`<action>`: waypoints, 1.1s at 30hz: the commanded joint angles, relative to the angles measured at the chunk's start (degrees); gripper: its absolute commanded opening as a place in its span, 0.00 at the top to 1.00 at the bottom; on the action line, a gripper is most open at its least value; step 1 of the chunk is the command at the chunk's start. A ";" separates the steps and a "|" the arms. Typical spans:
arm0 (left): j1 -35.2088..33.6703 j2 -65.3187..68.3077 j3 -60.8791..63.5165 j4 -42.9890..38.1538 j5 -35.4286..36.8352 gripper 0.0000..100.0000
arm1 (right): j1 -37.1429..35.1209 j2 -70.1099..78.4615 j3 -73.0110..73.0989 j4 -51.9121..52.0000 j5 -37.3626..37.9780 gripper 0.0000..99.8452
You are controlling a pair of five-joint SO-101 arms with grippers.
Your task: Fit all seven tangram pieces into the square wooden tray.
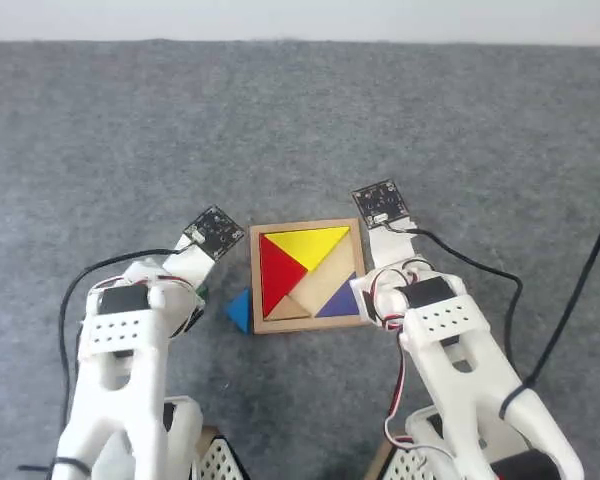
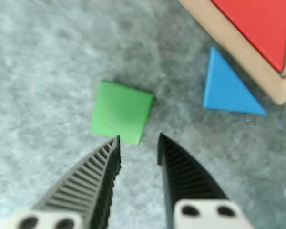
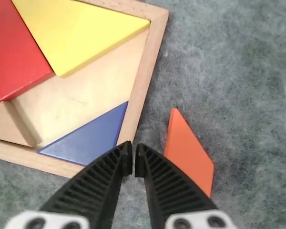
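Observation:
The square wooden tray [image 1: 305, 225] lies mid-table and holds a yellow triangle [image 1: 305, 243], a red triangle [image 1: 277, 275] and a dark blue triangle [image 1: 340, 300]. The pale wood area [image 3: 71, 105] between them may be bare floor or plain pieces; I cannot tell which. A light blue triangle [image 2: 226, 88] lies on the mat just outside the tray's corner [image 2: 271, 88]. A green square [image 2: 121, 112] lies close ahead of my left gripper [image 2: 138, 143], which is open and empty. My right gripper [image 3: 133, 153] is shut and empty beside the tray's rim [image 3: 145, 81]. An orange parallelogram [image 3: 188, 152] lies right next to it.
Grey felt mat [image 1: 300, 120] covers the table, with open room beyond the tray. Both arms stand close on either side of the tray, and black cables [image 1: 570, 300] trail on the right.

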 commanded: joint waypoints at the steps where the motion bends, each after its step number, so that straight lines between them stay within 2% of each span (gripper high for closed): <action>1: -0.88 -3.08 -9.19 10.64 0.26 0.84 | 0.13 -0.31 -3.43 -0.13 0.70 0.97; 3: -0.88 -1.14 -16.57 17.85 0.35 0.84 | 0.13 -0.31 -3.43 -0.13 0.70 0.97; 5: -0.62 1.76 -22.46 21.80 0.00 0.84 | 0.13 -0.31 -3.43 -0.13 0.70 0.97; 9: -0.97 6.51 -25.19 22.33 -4.13 0.83 | 0.13 -0.31 -3.25 -0.13 0.70 0.97; 11: -0.97 8.79 -23.34 20.22 -5.19 0.81 | 0.13 -0.31 -3.16 -0.13 0.70 0.97; 19: 0.09 21.10 -12.44 0.97 -3.96 0.80 | 0.40 -0.22 0.53 -3.38 0.62 0.97; 27: -0.09 31.21 -20.79 1.05 -6.86 0.80 | 3.56 -0.31 2.11 -7.34 0.26 0.97; 30: 0.00 31.74 -21.85 -0.26 -7.30 0.80 | 3.56 -0.31 2.11 -7.34 0.26 0.97; 33: 0.00 30.07 -22.11 0.00 -10.73 0.80 | 3.74 0.13 1.93 -7.43 0.18 0.97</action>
